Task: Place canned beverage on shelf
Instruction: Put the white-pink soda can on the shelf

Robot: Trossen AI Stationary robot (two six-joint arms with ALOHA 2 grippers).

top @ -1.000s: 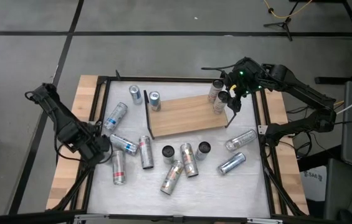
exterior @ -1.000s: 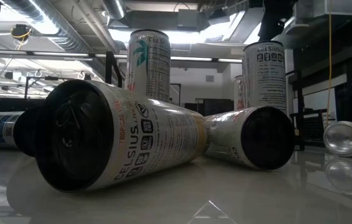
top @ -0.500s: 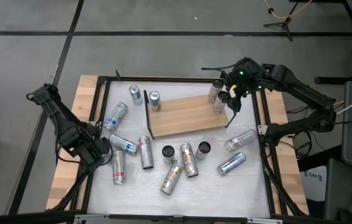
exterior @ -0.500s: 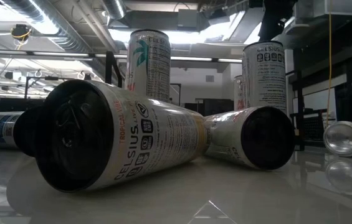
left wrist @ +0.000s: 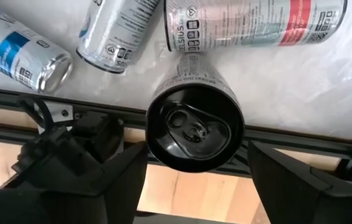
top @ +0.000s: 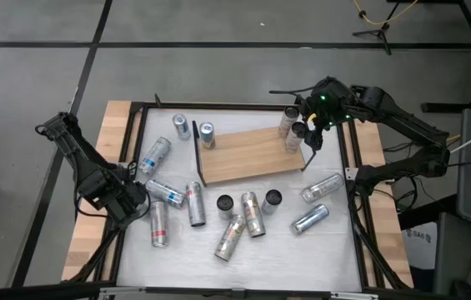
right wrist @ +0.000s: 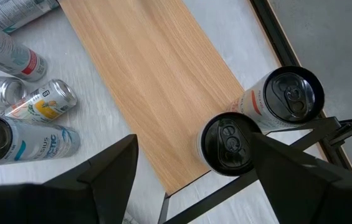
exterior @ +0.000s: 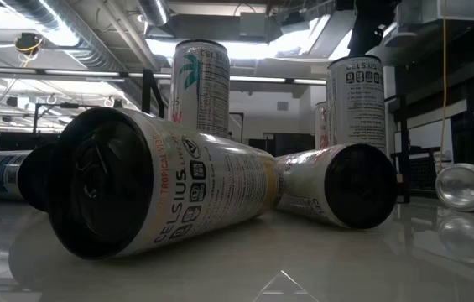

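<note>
The left gripper [left wrist: 194,180] holds a black-topped can [left wrist: 194,127] between its fingers at the desk's left edge. The right gripper [right wrist: 191,180] hangs open above two upright cans [right wrist: 228,143] at the shelf's [top: 252,154] right end.

in the low view, the nearest lying can [exterior: 148,180] carries "celsius" in large dark letters along its side, with "tropical vibe" in small red letters above it and a row of small square icons below it. the upright can [exterior: 202,88] behind it shows "celsius" near its top rim, beside a teal palm-leaf design; its blocks of small print cannot be read. the upright can on the right [exterior: 356,103] bears a row of small square icons near its top, with unreadable fine print below. in the left wrist view, a lying can [left wrist: 253,22] shows the letters "sius" beside small icons; the rest is too small to read.
</note>
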